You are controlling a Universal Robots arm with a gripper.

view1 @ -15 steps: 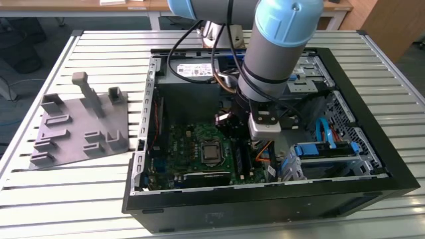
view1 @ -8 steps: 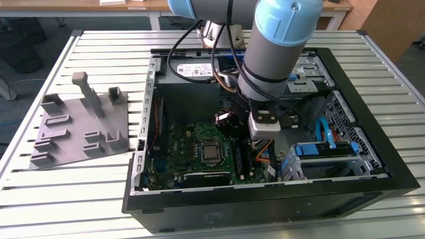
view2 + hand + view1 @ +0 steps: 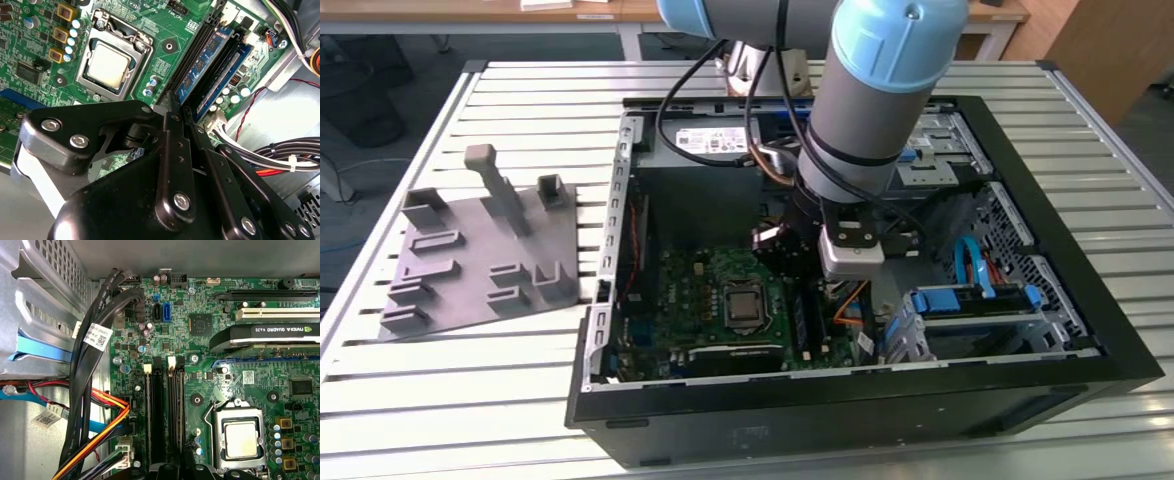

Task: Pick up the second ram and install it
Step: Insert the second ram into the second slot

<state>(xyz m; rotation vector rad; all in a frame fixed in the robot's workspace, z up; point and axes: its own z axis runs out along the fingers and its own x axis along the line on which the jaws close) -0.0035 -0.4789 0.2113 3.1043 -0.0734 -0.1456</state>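
Black case (image 3: 881, 395), ext view: arm down inside, gripper (image 3: 817, 262) low over the board (image 3: 707, 290), by the slots.
2nd wrist view: fingers (image 3: 170, 107) pinched near-closed on edge of blue ram stick (image 3: 206, 62), sitting in its slot; another stick (image 3: 225, 75) beside it.
1st wrist view: slots (image 3: 162, 410) w/ sticks in.
Progress: late, looks like seating.

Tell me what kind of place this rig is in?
Likely a lab or workshop test bench. An open computer case lies flat on a slatted metal table, beside a grey parts holder. Wooden desks stand behind. The gripper sits over the memory sticks on the motherboard.
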